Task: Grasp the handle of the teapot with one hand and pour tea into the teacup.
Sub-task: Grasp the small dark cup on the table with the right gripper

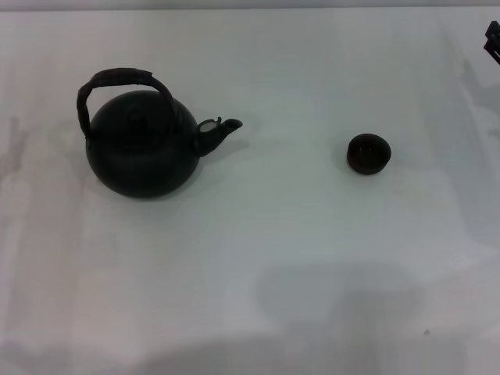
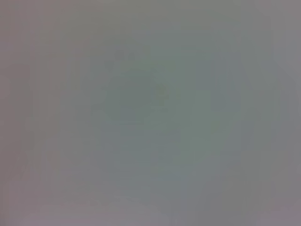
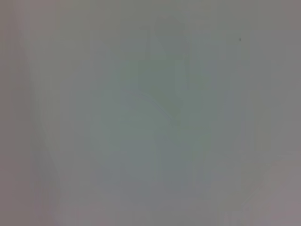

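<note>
The black round teapot (image 1: 141,144) stands upright on the left part of the white table (image 1: 297,258), its short spout (image 1: 223,129) pointing right toward the teacup. The dark arched handle (image 1: 117,80) loops over the lid, with nothing holding it. The small dark teacup (image 1: 368,153) stands alone to the right, about a teapot's width from the spout. Only the tip of the right gripper shows in the head view. Both wrist views show only a bare pale surface.
A small dark angular piece (image 1: 492,39) pokes in at the far right edge of the head view; it is the tip of the right gripper. A soft shadow lies on the table near the front edge.
</note>
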You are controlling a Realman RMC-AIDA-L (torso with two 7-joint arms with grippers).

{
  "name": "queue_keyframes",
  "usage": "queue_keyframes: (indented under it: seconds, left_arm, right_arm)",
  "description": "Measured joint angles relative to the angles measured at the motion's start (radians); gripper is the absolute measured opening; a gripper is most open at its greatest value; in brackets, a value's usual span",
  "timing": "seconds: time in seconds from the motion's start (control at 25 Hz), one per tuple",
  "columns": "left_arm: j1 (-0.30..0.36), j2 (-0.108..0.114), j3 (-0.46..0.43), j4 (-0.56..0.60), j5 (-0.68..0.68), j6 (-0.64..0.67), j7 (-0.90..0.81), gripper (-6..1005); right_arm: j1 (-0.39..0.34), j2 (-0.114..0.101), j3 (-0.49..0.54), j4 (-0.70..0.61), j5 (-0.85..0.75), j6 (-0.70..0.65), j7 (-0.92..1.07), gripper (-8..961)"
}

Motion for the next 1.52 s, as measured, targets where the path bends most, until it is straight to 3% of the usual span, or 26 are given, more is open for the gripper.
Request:
queue_keyframes:
  seconds: [0.92, 1.04, 1.16, 1.2, 1.4, 1.52]
  left_arm:
    - [0.003, -0.003, 0.000, 0.000, 0.003, 0.000, -0.001, 847]
    - [0.003, -0.003, 0.000, 0.000, 0.003, 0.000, -0.002, 847]
    - [0.003, -0.003, 0.001, 0.000, 0.003, 0.000, -0.002, 847]
    - [0.004, -0.003, 0.001, 0.000, 0.003, 0.001, -0.002, 847]
    - [0.005, -0.003, 0.002, 0.000, 0.003, 0.001, -0.002, 847]
    - [0.005, -0.003, 0.001, 0.000, 0.003, 0.001, -0.002, 846]
  right_arm:
    - [-0.003, 0.000, 0.000, 0.001, 0.000, 0.010, 0.024, 833]
    - [0.005, -0.003, -0.023, -0.011, -0.013, 0.018, 0.185, 832]
    - [-0.005, -0.018, -0.133, -0.129, -0.076, 0.020, 0.495, 831]
    - [-0.005, -0.018, -0.133, -0.129, -0.076, 0.020, 0.495, 831]
    - [-0.048, -0.048, -0.277, -0.393, -0.265, 0.075, 0.777, 830]
    - [-0.043, -0.072, -0.298, -0.518, -0.443, 0.149, 0.913, 829]
